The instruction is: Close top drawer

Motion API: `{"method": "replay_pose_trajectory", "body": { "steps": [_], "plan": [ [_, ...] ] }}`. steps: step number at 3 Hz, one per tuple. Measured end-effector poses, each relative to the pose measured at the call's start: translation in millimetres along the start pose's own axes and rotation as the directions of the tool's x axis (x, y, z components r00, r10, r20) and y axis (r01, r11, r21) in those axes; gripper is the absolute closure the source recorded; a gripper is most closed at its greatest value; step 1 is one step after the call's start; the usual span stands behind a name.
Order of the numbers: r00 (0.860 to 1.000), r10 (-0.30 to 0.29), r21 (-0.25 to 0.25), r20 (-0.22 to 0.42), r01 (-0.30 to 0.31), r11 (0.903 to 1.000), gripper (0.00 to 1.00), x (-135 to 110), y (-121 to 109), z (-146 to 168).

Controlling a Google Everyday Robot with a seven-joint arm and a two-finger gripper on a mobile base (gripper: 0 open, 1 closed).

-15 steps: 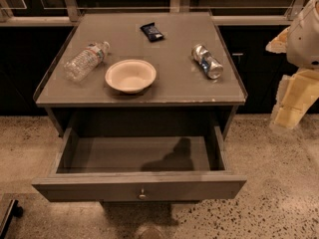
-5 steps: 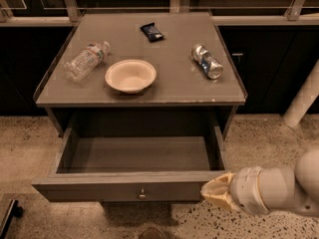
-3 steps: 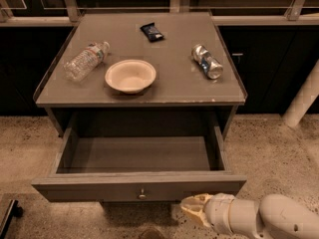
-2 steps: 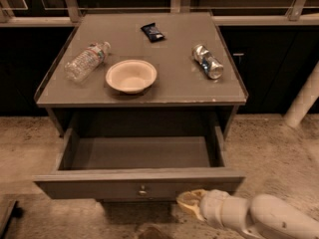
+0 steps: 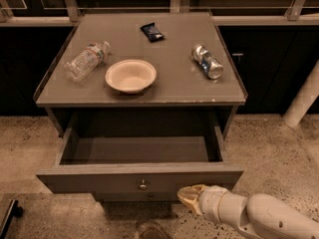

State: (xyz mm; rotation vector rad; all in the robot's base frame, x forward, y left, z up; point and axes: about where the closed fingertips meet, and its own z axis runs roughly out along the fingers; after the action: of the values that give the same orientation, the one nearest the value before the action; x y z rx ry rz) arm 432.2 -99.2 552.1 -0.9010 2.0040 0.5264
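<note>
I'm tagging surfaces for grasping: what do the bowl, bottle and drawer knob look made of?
Bowl: matte off-white, probably paper or foam. Bottle: see-through, so clear plastic. Knob on the top drawer: glints, likely metal. Gripper: below the drawer front, right of the knob.

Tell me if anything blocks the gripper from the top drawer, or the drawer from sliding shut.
Nothing visible does. The gripper sits by the lower front edge of the top drawer, whose open interior looks bare. The bottle, bowl and can lie on the tabletop above.
</note>
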Motion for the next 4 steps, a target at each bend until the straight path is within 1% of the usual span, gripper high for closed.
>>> {"method": "replay_pose_trajectory", "body": {
  "steps": [1,2,3,4],
  "plan": [
    [1.0,-0.007,0.029,0.004,0.007,0.9996,1.0,-3,-6,3],
    [0.999,-0.039,0.115,0.009,0.038,0.9926,1.0,-18,-28,6],
    [0.999,-0.05,0.132,0.011,0.048,0.99,1.0,-22,-32,6],
    [0.993,-0.115,0.232,0.013,0.109,0.9665,1.0,-55,-61,3]
  ]
}}
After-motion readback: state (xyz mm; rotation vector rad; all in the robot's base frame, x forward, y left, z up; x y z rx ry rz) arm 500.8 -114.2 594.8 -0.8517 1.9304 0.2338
